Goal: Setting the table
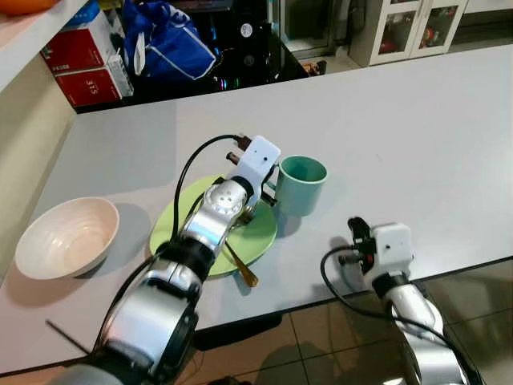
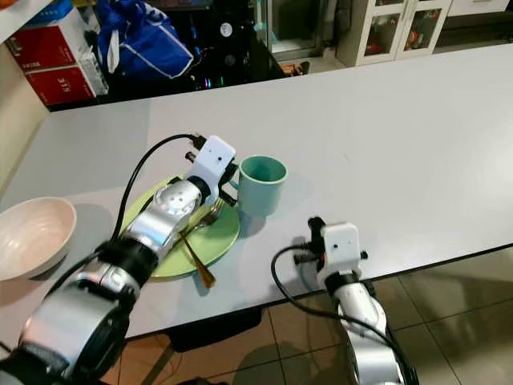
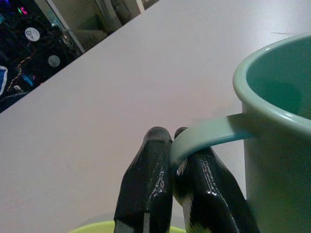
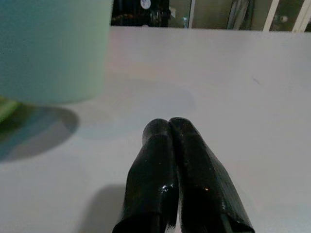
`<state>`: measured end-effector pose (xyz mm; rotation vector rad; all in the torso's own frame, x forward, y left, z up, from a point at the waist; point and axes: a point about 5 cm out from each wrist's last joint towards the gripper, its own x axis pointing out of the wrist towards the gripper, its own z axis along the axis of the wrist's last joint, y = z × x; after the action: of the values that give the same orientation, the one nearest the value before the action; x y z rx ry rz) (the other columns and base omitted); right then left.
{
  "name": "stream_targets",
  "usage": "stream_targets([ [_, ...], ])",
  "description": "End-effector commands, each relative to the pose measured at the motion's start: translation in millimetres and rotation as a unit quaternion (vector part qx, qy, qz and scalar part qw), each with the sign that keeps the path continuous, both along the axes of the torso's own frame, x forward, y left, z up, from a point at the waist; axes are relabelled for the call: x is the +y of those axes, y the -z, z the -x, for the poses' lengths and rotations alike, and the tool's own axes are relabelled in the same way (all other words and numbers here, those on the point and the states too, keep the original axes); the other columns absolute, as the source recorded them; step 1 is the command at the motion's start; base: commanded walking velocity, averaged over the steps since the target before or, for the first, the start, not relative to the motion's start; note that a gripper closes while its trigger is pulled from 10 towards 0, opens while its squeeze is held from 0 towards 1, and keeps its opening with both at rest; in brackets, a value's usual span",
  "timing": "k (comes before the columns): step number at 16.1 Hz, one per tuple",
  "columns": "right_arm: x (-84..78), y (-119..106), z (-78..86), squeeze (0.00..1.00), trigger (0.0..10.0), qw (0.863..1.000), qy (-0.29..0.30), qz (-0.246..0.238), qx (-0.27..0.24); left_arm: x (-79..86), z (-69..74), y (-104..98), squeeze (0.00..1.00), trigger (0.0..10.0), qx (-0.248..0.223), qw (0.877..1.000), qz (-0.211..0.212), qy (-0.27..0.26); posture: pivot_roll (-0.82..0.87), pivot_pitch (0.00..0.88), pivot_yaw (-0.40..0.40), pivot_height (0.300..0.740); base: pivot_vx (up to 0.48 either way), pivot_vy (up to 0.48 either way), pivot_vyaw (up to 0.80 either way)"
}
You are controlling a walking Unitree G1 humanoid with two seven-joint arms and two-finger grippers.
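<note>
Where the grey table (image 1: 417, 144) runs across the head views, there is one teal mug (image 1: 303, 184), one lime-green plate (image 1: 260, 233), one cream bowl (image 1: 67, 237), one fork and one gold-handled utensil (image 2: 195, 250), counted once each. The mug stands upright near the table's middle, just off the plate's rim at about 2 o'clock from the plate's centre. The bowl sits well apart from the plate, out at its 9 o'clock near the table's left edge. The fork lies across the plate, its handle running down-left under the left arm; the gold-handled utensil runs out over the near rim toward 5 o'clock.

The left gripper (image 3: 171, 141) reaches over the plate, and its two black fingers (image 3: 148, 179) are pinched together on the mug's thin handle (image 3: 204, 136); the handle loops round the fingertip of one finger, so the mug body lies at roughly 3 o'clock of the fingertips in the head views.

The right gripper (image 4: 167, 127) hovers low by the near table edge, at about 5 o'clock from the mug and well apart from it, fingers pressed together on nothing.

Beyond the far edge stand red boxes (image 1: 80, 64) and a blue bag (image 1: 164, 40).
</note>
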<state>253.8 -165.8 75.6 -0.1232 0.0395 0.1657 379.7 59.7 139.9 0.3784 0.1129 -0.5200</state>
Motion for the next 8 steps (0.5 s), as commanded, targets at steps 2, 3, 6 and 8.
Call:
stream_targets([
  [2,1.1,1.4,-0.8,0.0,10.0,1.0,-0.005,0.0,0.008,-4.9,-2.5,-1.2,0.0,0.0,0.009,1.0,-0.005,0.005,-0.11,0.0,0.096,0.74,0.0,0.0,0.0],
  [3,1.6,1.9,-0.1,0.0,10.0,1.0,-0.007,0.0,0.009,-9.3,-1.8,0.4,0.0,0.0,0.019,1.0,-0.001,0.01,-0.12,0.0,0.095,0.74,0.0,0.0,0.0],
  [6,1.0,2.2,0.3,0.0,10.0,1.0,-0.009,0.001,0.011,-23.6,1.1,1.2,0.0,0.0,0.031,0.999,0.012,0.03,-0.12,0.0,0.092,0.74,0.0,0.0,0.0],
  [8,1.1,2.2,-0.1,0.0,10.0,1.0,-0.009,0.001,0.011,-31.3,3.9,4.4,0.0,0.0,0.038,0.998,0.011,0.038,-0.12,0.0,0.092,0.74,0.0,0.0,0.0],
])
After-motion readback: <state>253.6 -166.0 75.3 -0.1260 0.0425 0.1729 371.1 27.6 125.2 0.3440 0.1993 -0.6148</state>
